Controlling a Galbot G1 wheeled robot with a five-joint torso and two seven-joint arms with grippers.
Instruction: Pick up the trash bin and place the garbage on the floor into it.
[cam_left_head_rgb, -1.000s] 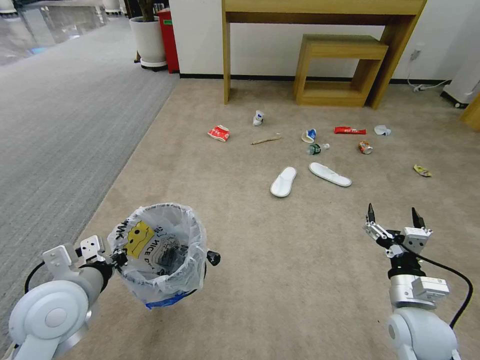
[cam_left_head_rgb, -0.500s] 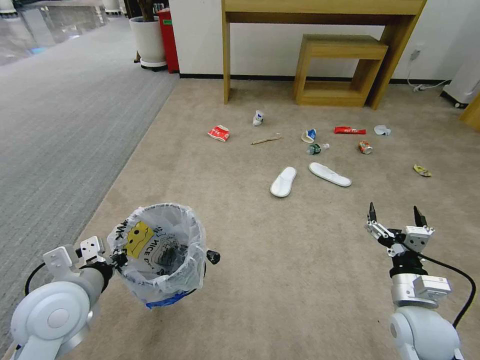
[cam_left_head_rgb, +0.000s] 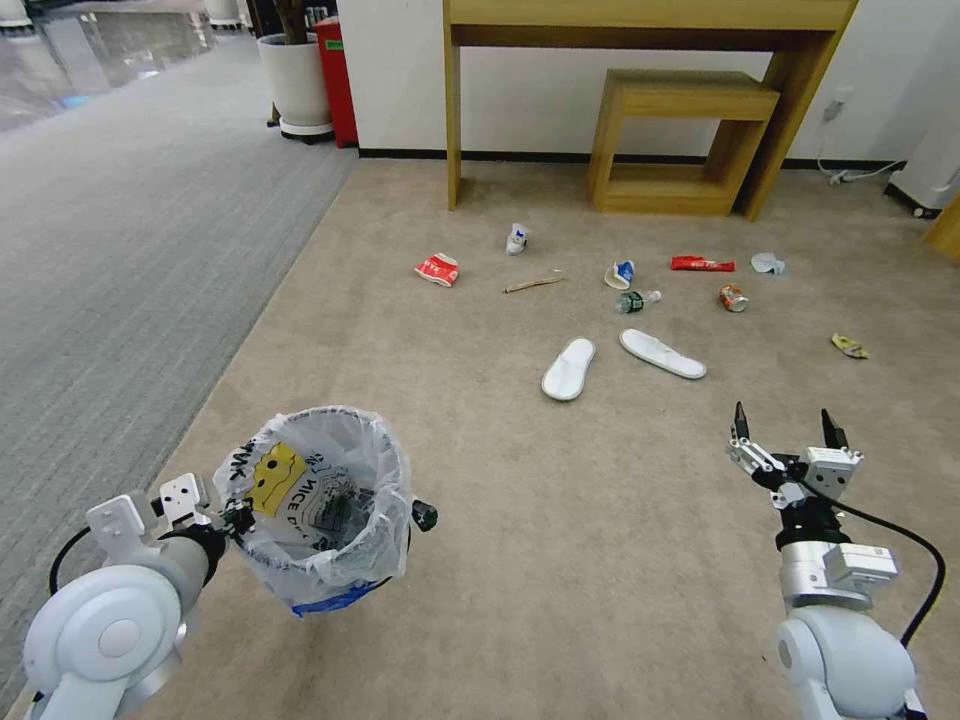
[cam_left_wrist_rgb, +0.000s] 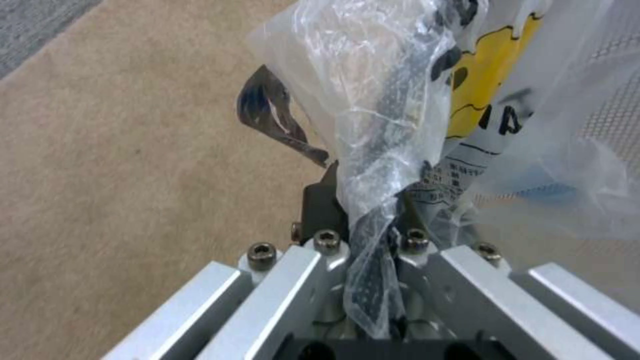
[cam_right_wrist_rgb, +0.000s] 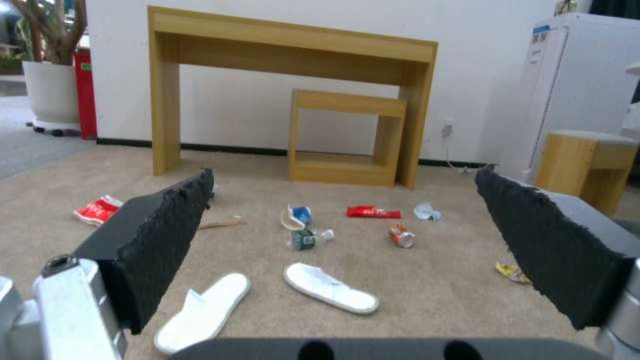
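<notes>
Closest to the robot, the left gripper (cam_left_head_rgb: 235, 518) is clamped on the rim of the small round trash bin (cam_left_head_rgb: 322, 505), which is lined with a crinkly translucent white bag marked with black lettering and a yellow face. In the left wrist view the fingers (cam_left_wrist_rgb: 320, 200) pinch the bag's plastic together with the dark rim, and the bin hangs above the beige short-pile carpet floor (cam_left_head_rgb: 560, 520). On the other side the right gripper (cam_left_head_rgb: 785, 428) hovers over bare carpet, its two black pads (cam_right_wrist_rgb: 160, 235) spread wide apart and holding nothing.

Farther out lies the garbage. First come two white slippers, one (cam_left_head_rgb: 568, 368) just left of the other (cam_left_head_rgb: 662, 353), with a small yellow wrapper (cam_left_head_rgb: 848, 346) well off to the right. Beyond them sit a green bottle (cam_left_head_rgb: 633, 300) touching or just beside a blue-white paper cup (cam_left_head_rgb: 620, 274), a crushed orange can (cam_left_head_rgb: 733, 298), a wooden stick (cam_left_head_rgb: 532, 285) and a crumpled red-white carton (cam_left_head_rgb: 438, 268). Farther still are a red wrapper (cam_left_head_rgb: 702, 264), a white tissue (cam_left_head_rgb: 767, 263) and another blue-white cup (cam_left_head_rgb: 517, 239). Behind everything, a wooden table (cam_left_head_rgb: 640, 25) with a low wooden stool (cam_left_head_rgb: 680, 140) under it stands against the white wall.
</notes>
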